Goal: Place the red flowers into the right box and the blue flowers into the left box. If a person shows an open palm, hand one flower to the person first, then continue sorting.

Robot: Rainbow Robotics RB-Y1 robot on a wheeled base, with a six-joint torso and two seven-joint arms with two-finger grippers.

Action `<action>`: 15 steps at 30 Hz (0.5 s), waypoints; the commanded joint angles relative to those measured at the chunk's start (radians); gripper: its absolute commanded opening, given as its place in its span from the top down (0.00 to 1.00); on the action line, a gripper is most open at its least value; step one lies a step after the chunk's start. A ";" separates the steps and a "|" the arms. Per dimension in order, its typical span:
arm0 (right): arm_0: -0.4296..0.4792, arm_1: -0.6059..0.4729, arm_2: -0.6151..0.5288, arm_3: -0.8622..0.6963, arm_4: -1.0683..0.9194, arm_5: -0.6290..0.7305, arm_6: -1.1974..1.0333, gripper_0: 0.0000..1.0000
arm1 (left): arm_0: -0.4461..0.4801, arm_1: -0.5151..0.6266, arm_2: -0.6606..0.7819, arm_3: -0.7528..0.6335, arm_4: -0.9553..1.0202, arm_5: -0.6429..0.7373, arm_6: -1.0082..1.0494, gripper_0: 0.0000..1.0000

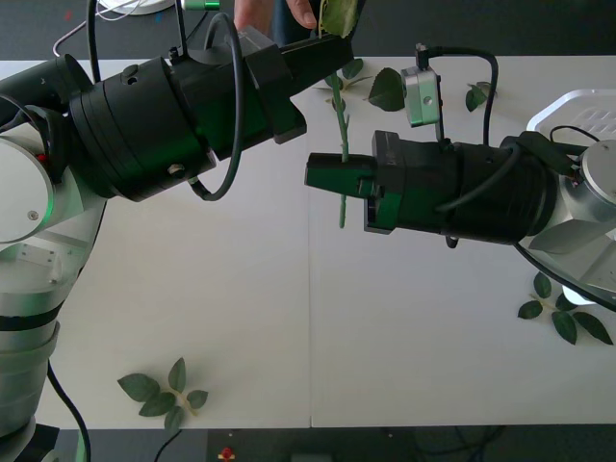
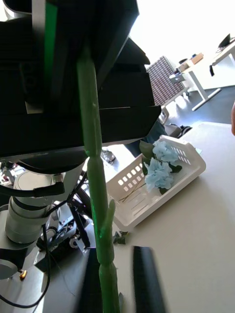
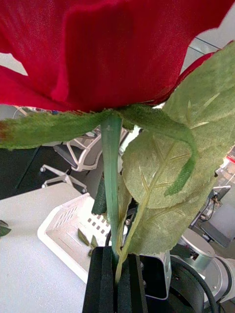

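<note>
Clamping the red rose [image 3: 112, 54] by its stem [image 1: 341, 144], our left gripper [image 1: 332, 48] pinches it while our right gripper [image 1: 322, 173] closes around it above the white surface [image 1: 241, 318]. Leaf sprigs [image 1: 164, 393] lie nearby; blue flowers [image 2: 159, 166] rest in the left box [image 2: 161, 195]. Our left arm blocks much behind.

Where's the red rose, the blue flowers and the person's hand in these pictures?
red rose [image 3: 98, 49]: left wrist view, on the red petals.
blue flowers [image 2: 160, 173]: right wrist view, on the lower blue cluster in the white tray.
person's hand [image 1: 300, 10]: front view, on the fingers.
</note>
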 commanded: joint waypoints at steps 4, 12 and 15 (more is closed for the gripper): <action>-0.040 0.027 0.000 -0.010 -0.028 -0.006 0.043 1.00 | 0.016 0.026 -0.021 -0.036 0.013 -0.014 0.023 1.00; -0.040 0.027 0.002 -0.010 -0.038 -0.006 0.050 1.00 | 0.016 0.026 -0.021 -0.036 0.013 -0.014 0.023 0.00; -0.040 0.027 0.002 -0.010 -0.041 -0.006 0.049 1.00 | 0.016 0.026 -0.021 -0.036 0.013 -0.014 0.023 0.00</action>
